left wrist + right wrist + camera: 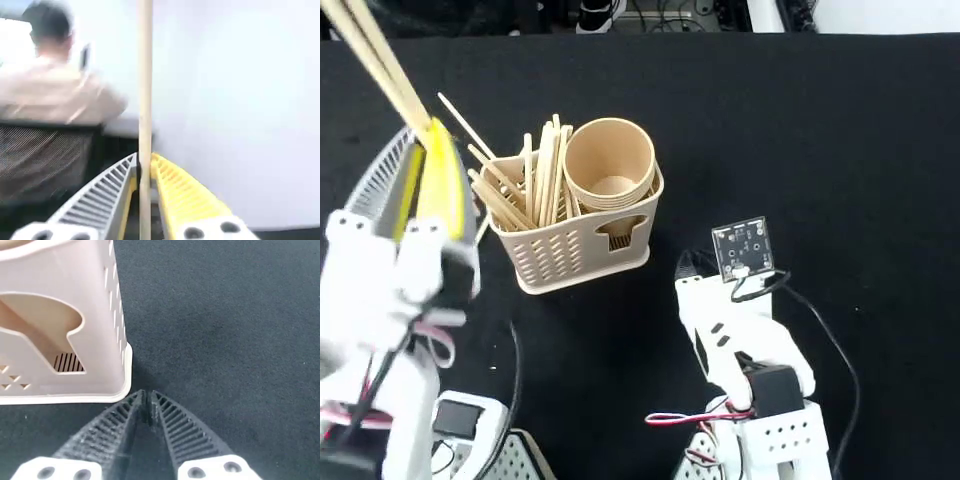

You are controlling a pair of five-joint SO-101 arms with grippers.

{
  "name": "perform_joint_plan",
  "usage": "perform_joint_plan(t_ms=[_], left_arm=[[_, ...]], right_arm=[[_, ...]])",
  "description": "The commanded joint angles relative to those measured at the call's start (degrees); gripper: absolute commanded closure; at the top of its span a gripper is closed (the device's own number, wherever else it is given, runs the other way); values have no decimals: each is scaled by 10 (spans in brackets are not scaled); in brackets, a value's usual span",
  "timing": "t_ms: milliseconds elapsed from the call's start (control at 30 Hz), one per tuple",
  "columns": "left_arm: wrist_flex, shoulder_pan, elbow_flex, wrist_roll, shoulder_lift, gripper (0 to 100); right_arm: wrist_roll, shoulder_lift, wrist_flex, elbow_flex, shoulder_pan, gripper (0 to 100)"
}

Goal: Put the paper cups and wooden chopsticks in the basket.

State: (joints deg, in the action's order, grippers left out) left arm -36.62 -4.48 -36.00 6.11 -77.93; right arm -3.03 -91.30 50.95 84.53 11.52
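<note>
Closest to the lens, my left gripper is clamped on wooden chopsticks, held high beside the basket. Paper cups and other chopsticks stand inside it. My right gripper sits closed and empty, low over the desk by the basket's corner. I judge the held pair and the loose chopsticks beside the basket remain to go in.

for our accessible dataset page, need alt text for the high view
The left gripper, shut on wooden chopsticks, is raised beside a beige basket holding more chopsticks and stacked paper cups. The right arm is on the black table by the basket.
</note>
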Motion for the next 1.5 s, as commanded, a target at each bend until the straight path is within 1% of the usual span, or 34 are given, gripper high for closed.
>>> perform_joint_plan(t_ms=[0, 167, 233, 300, 433, 500, 600, 733, 800, 867, 1000, 1067, 1133, 1167, 1300, 1467], left_arm=[[79, -18, -93, 3, -4, 971], [150, -1, -221, 11, -4, 971], [164, -2, -258, 30, -4, 971], [158, -3, -271, 46, -4, 971], [84, 0, -245, 23, 0, 952], [48, 0, -226, 24, 1, 887], [5, -2, -209, 56, 1, 790], [-48, 11, -163, 63, -4, 790], [-111, 45, -95, 67, -4, 791], [-172, 95, -24, 69, 2, 791], [-257, 189, 45, 60, 21, 791], [-274, 234, 56, 52, 57, 791], [-262, 269, 59, 52, 116, 791], [-244, 282, 59, 54, 155, 791], [-156, 292, 90, 105, 350, 791], [-145, 276, 233, 168, 636, 789]], right_arm=[[-5, -6, -11, -3, 2, 972], [-5, -6, -11, -3, 2, 972], [-5, -6, -11, -3, 2, 972], [-5, -6, -11, -3, 2, 972], [-5, -6, -11, -3, 2, 972], [-5, -6, -11, -3, 2, 972], [-5, -6, -11, -3, 2, 972], [-5, -6, -11, -3, 2, 972], [-5, -6, -11, -3, 2, 972], [-5, -6, -11, -2, 2, 972], [-5, -6, -11, -2, 2, 972], [-5, -6, -11, -2, 2, 972], [-5, -6, -11, -2, 2, 972], [-5, -6, -11, -2, 2, 972], [-5, -6, -11, -2, 2, 972], [-5, -6, -11, -2, 2, 972]])
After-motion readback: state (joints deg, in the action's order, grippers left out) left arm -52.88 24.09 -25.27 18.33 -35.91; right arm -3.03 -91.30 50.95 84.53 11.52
